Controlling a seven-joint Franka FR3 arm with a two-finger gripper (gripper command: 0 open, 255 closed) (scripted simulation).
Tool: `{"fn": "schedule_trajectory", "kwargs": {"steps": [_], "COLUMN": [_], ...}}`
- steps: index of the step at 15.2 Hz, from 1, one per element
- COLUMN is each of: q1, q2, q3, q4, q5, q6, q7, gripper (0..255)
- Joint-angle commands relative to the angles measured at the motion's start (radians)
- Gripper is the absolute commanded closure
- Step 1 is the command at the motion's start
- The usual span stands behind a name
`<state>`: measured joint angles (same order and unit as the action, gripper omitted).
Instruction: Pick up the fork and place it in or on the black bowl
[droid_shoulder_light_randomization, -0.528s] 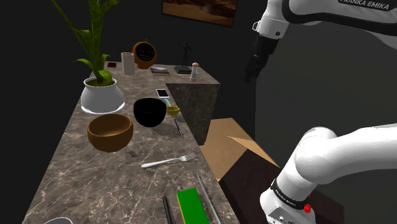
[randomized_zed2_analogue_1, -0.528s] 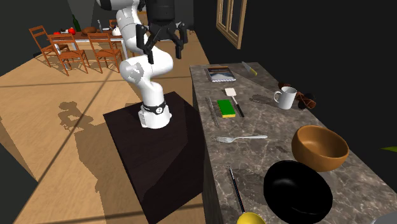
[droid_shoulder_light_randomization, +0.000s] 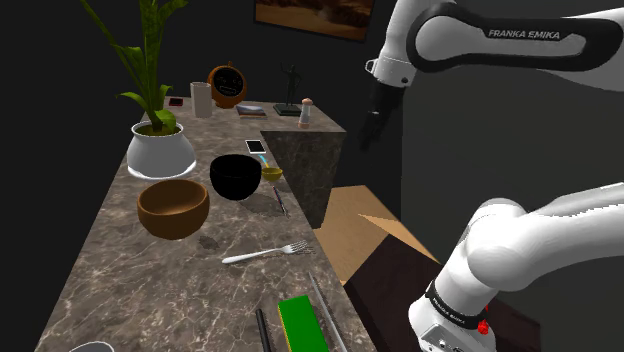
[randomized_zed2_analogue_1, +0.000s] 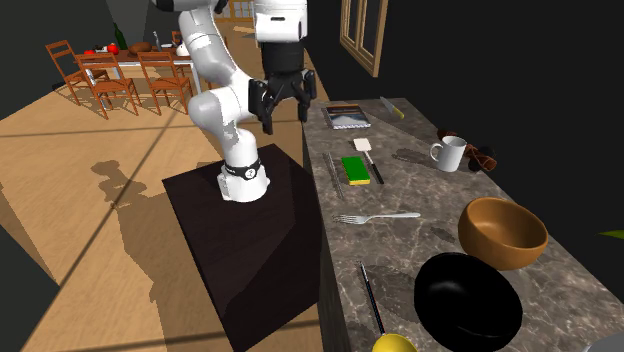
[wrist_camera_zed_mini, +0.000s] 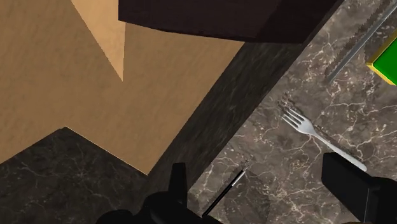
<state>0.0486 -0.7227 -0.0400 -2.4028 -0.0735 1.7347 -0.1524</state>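
bowls first: the black bowl (droid_shoulder_light_randomization: 236, 176) (randomized_zed2_analogue_1: 468, 298) stands upright on the marbled counter (droid_shoulder_light_randomization: 120, 280), its hollow showing plain black in the second exterior view. just beside it stands a brown bowl (droid_shoulder_light_randomization: 173, 207) (randomized_zed2_analogue_1: 503, 232), whose inside shows bare brown. beyond them in the shoulder view, a white pot (droid_shoulder_light_randomization: 160, 154) holds a green plant (droid_shoulder_light_randomization: 150, 60). a small yellow bowl (droid_shoulder_light_randomization: 272, 173) sits by the black one near the counter's edge, but what it holds cannot be made out. the fork (droid_shoulder_light_randomization: 267, 254) (randomized_zed2_analogue_1: 377, 216) (wrist_camera_zed_mini: 318, 133) lies flat on the counter between the brown bowl and a green block (droid_shoulder_light_randomization: 302, 323) (randomized_zed2_analogue_1: 355, 167), apart from both. its long axis runs across the counter's width, tines toward the edge on the stand's side and handle toward the counter's middle. in the wrist view the tines point at that edge, and the handle runs down behind one black finger. the gripper (droid_shoulder_light_randomization: 372, 135) (randomized_zed2_analogue_1: 285, 118) (wrist_camera_zed_mini: 257, 164) hangs in the air off the counter's edge, well above the fork and touching nothing. its jaws stand wide apart with nothing between them.
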Motion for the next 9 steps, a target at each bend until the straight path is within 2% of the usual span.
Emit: {"fn": "schedule_trajectory", "kwargs": {"steps": [1, 9], "q1": [0.024, 0.11], "q2": [0.039, 0.219], "q3": [0.01, 0.047], "q4": [-0.022, -0.096], "q5": [0.007, 0.029], "q6": [0.055, 0.283], "q7": [-0.018, -0.094], "gripper": [0, 0]}}
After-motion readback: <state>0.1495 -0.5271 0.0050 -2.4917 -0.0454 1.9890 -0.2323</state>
